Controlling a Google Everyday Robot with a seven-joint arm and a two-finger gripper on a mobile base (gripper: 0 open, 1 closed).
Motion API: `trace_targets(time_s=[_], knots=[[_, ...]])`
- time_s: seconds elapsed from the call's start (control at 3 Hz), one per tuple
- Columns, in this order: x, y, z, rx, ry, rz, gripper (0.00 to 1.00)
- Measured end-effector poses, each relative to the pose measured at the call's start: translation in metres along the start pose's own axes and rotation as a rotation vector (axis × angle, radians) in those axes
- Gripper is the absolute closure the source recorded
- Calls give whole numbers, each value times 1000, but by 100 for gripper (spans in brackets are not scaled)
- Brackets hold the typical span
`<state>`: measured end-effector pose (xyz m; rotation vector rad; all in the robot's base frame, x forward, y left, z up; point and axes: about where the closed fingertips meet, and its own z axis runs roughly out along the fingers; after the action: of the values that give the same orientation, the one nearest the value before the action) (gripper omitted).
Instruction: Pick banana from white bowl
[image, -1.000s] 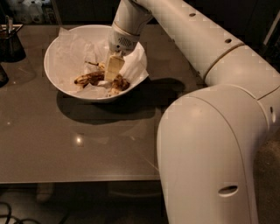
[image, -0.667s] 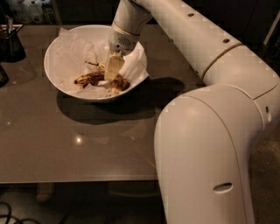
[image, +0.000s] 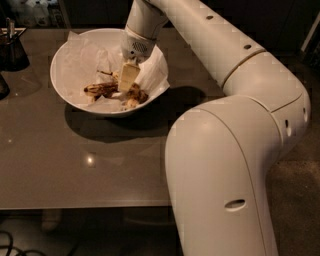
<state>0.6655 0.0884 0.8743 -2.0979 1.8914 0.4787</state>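
The white bowl (image: 59, 86) stands on the back left part of the table, lined with crumpled white paper (image: 152, 75). The banana (image: 102, 90), dark brown with dull yellow patches, lies in the bottom of the bowl. My gripper (image: 127, 80) reaches down into the bowl from above, its tip right at the banana's right half. The gripper hides part of the banana. My white arm runs from the bowl back to the right and fills the right side of the view.
The grey glossy table (image: 75, 165) has its front edge near the bottom of the view. A dark container (image: 12, 50) stands at the far left, with another dark object (image: 2, 85) below it. Cables lie on the floor at the bottom left.
The gripper stays in the bowl at the banana. The large arm link in the foreground has shifted slightly to the left.
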Motion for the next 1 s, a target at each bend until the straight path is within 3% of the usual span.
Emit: trace_targets(time_s=[0.67,1.0], knots=[[0,-6,8,-8,12,-3,59],[0,-6,7,-8,13,-3,78]])
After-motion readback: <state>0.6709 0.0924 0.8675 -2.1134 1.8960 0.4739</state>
